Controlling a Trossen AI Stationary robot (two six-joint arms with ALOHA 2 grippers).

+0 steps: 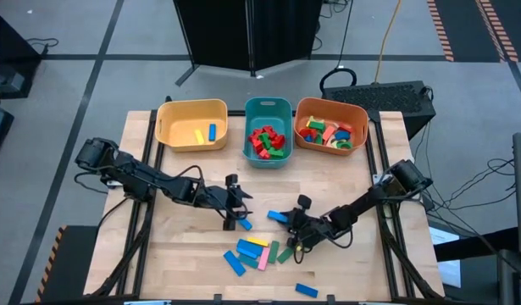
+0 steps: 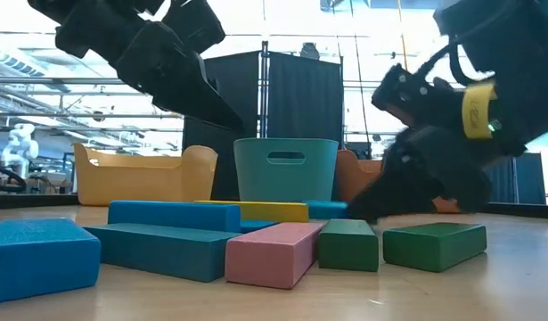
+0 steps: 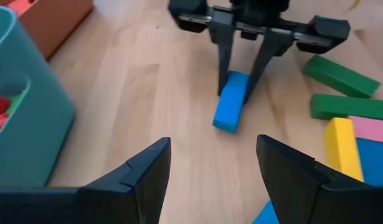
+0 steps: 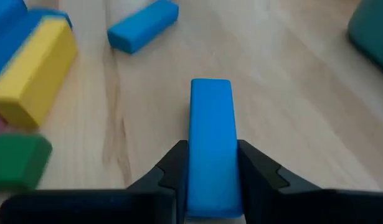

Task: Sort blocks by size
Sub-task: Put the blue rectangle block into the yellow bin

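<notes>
A wooden table [image 1: 184,254] carries two dark arms, three bins and a scatter of blocks. The bins stand in a row along the far edge: a yellow bin [image 1: 169,127] with two blocks in it (one yellow, one blue), a teal bin [image 1: 252,108] filled with red and green pieces, and an orange bin [image 1: 304,111] filled with mixed colours; the contents of the last two are too crowded to count.

On the open board, a cluster of blocks [image 1: 258,252] lies near the front centre: some six pieces in blue, yellow, pink and green, touching or overlapping. One blue block [image 1: 307,291] lies apart, close to the front edge. A small blue block [image 1: 245,224] lies just beside the left gripper [image 1: 233,222], whose fingers stand wide apart with nothing between them.

The right gripper [image 4: 210,186] is at table level right of centre, its two fingers pressed against the long sides of a blue bar [image 4: 210,137] (the bar lies flat on the wood, pointing away from the wrist).

Bare wood runs between the bins and the grippers, and along both side edges of the table; the front corners are likewise open.
</notes>
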